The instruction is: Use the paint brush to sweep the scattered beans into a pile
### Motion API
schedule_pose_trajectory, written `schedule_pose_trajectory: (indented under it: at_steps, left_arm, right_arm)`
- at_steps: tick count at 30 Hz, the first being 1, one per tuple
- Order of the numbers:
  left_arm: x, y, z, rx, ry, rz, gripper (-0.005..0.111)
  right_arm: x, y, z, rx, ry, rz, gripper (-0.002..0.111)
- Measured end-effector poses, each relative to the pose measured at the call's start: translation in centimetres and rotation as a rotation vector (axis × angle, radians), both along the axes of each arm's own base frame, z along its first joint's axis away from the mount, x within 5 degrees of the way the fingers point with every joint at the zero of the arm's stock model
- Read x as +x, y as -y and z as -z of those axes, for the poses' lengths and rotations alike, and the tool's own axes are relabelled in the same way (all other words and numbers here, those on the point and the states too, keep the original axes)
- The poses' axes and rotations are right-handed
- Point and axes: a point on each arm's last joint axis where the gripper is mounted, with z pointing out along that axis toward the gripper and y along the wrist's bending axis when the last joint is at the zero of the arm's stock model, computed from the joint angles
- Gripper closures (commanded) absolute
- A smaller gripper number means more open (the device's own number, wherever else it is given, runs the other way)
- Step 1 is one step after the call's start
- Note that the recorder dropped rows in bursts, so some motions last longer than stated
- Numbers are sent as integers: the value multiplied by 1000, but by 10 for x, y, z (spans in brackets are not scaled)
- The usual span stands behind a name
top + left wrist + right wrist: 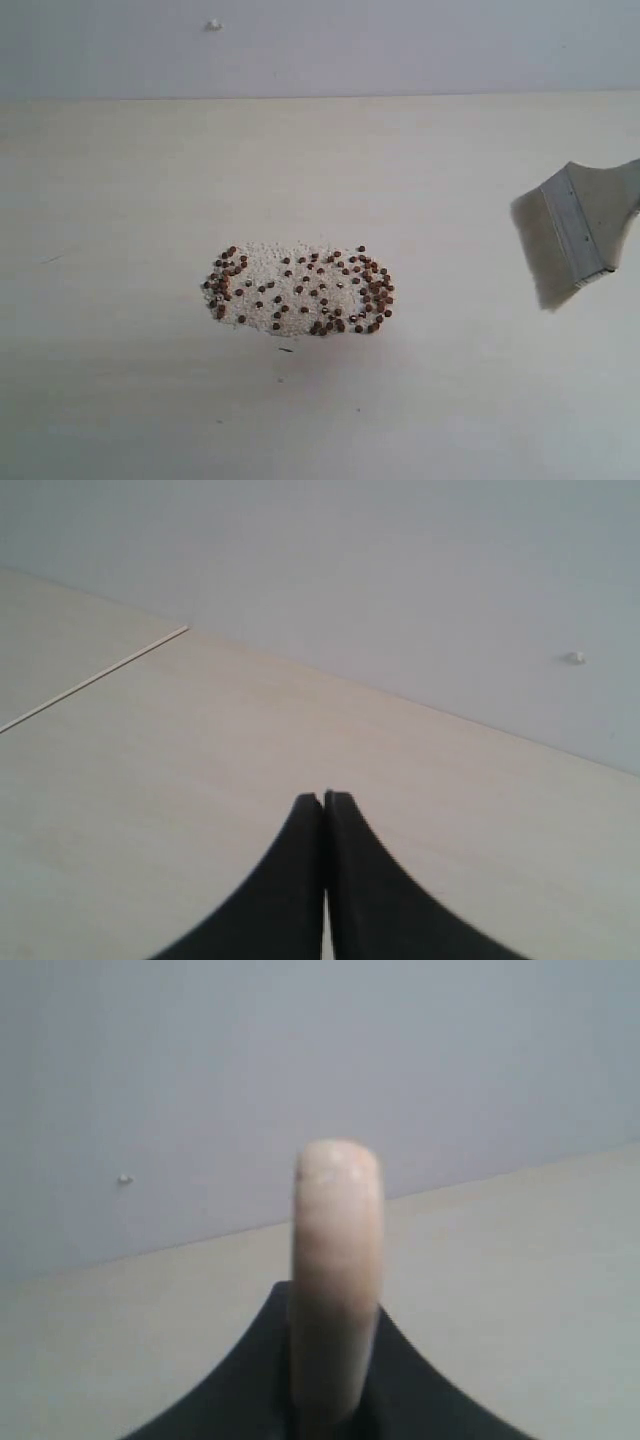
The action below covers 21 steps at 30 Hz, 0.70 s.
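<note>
The beans (300,290), tiny and reddish-brown, lie in an oval patch mixed with fine white grains at the middle of the pale table (130,200), densest at the patch's two ends. The paint brush (585,225) hangs at the exterior view's right edge, well right of the patch, showing bristles and silver ferrule with a shadow beneath. In the right wrist view my right gripper (335,1360) is shut on the brush's pale wooden handle (337,1260), which stands up between the black jaws. My left gripper (324,802) is shut and empty above bare table.
A grey wall (320,45) rises behind the table's far edge, with a small white speck (214,24) on it. A thin seam (95,677) crosses the table surface in the left wrist view. Neither arm itself shows in the exterior view.
</note>
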Motion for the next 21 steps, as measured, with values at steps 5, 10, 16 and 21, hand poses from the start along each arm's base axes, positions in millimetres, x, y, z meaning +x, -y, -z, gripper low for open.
schedule_pose_trajectory:
  at_steps: [5,10,16,21]
  left_arm:
    - [0,0,0,0,0,0,107]
    - [0,0,0,0,0,0,107]
    - [0,0,0,0,0,0,107]
    - [0,0,0,0,0,0,107]
  right_arm:
    - [-5,-6,-8,-37,91,-96,108]
    - [-10,-11,-12,2,109,-158,108]
    - [-11,-11,-12,40,102,-164,108]
    - [-11,-11,-12,41,99,-165,108]
